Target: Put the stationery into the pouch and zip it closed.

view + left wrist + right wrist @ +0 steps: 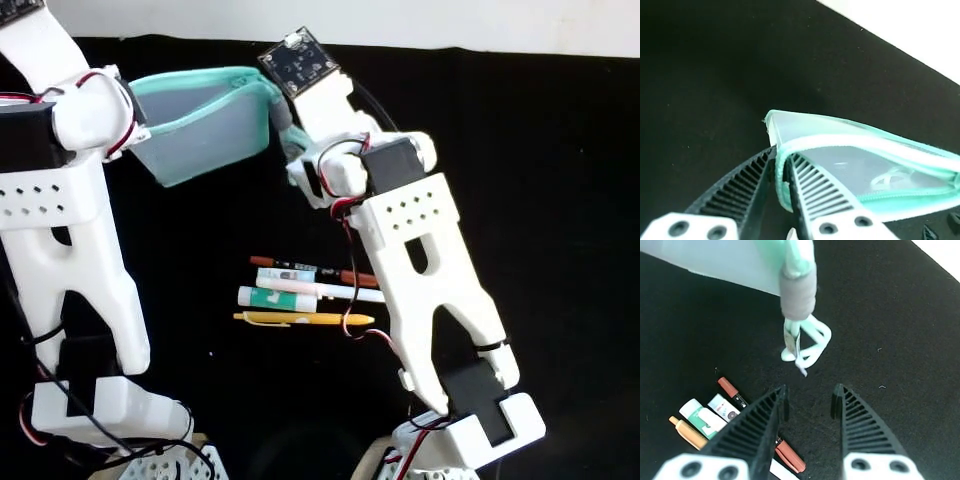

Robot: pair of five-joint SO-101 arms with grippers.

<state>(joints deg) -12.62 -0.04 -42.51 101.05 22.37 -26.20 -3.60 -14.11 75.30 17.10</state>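
A translucent pouch with a mint-green zip edge hangs tilted above the black table. My left gripper is shut on the pouch's green rim at one corner. The pouch's other end, with a grey tab and a white cord loop, dangles in front of my right gripper, which is open and holds nothing. On the table lie several pieces of stationery: a brown pen, a white marker, a green-and-white glue stick and a yellow pen.
The black cloth covers the table, with free room to the right of the right arm. A white wall edge runs along the back. Both arm bases stand at the front edge.
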